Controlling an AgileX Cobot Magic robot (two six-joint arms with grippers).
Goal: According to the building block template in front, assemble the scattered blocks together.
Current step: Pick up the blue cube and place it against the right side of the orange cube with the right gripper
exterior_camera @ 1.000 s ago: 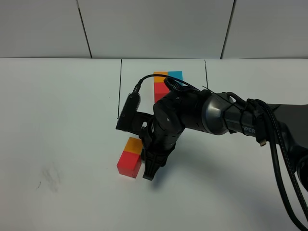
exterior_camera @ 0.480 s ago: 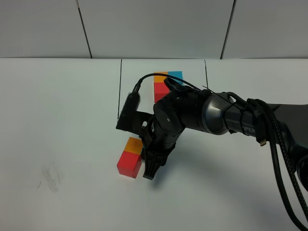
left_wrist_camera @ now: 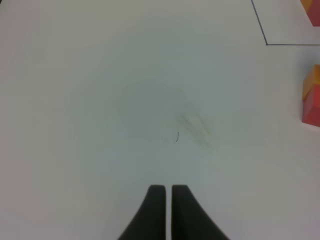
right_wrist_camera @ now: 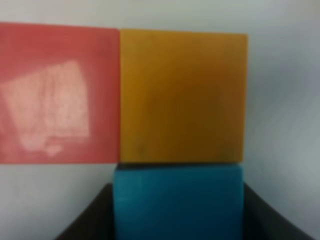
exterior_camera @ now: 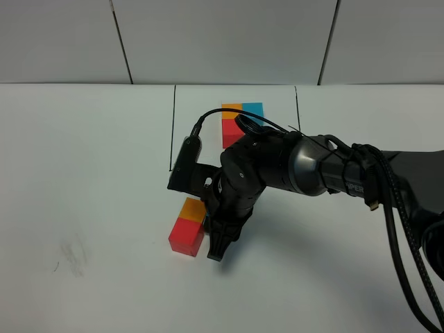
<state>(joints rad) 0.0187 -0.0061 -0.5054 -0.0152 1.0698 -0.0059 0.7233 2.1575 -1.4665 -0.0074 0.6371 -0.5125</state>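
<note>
Blocks on a white desk (exterior_camera: 83,173). The right tool (exterior_camera: 215,250) grips the cyan block (right_wrist_camera: 177,200) between its jaws, pressing it against the orange block (right_wrist_camera: 182,95), which touches the red block (right_wrist_camera: 57,92) — apparently to form the L shown by the template (exterior_camera: 239,121), framed in black farther back. The left tool (left_wrist_camera: 166,192), jaws together and empty, hangs idle over bare desk.

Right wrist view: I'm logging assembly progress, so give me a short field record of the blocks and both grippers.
red block: flush against orange block, side by side
orange block: between red and blue, touching both
blue block: between the right gripper's fingers, pressed to the orange
right gripper: shut on blue block
left gripper: shut, empty, apart from the blocks
template: framed, behind the arm
</note>
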